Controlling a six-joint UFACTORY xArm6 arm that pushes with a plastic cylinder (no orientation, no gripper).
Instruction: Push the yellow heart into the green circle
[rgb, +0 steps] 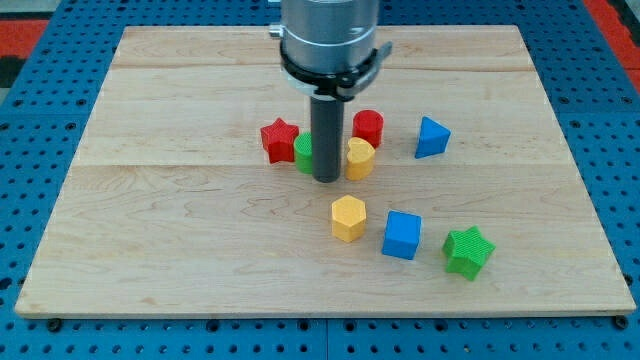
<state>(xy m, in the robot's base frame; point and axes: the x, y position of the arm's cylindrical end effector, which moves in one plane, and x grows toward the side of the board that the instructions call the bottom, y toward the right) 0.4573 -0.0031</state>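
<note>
The wooden tabletop (180, 250) fills most of the view, resting on a blue pegboard (30, 170). My arm comes down from the 12 o'clock edge as a grey cylinder with a dark rod below it; my tip (326, 179) touches down near the board's centre. There are no fingers on this rig, so nothing is gripped.

The green star (468, 250) lies toward 4 o'clock from my tip, with the blue cube (402, 235) just beside it at its 9 o'clock. The yellow hexagon (348, 218) sits just at 5 o'clock of my tip. The blue triangle (432, 137) is at 2 o'clock. The red star (280, 140) is at 10 o'clock, the red cylinder (368, 127) at 1 o'clock. The yellow heart (359, 158) sits right against the rod at 2 o'clock. The green circle (304, 153) peeks out at 10 o'clock, half hidden behind the rod and touching the red star.
</note>
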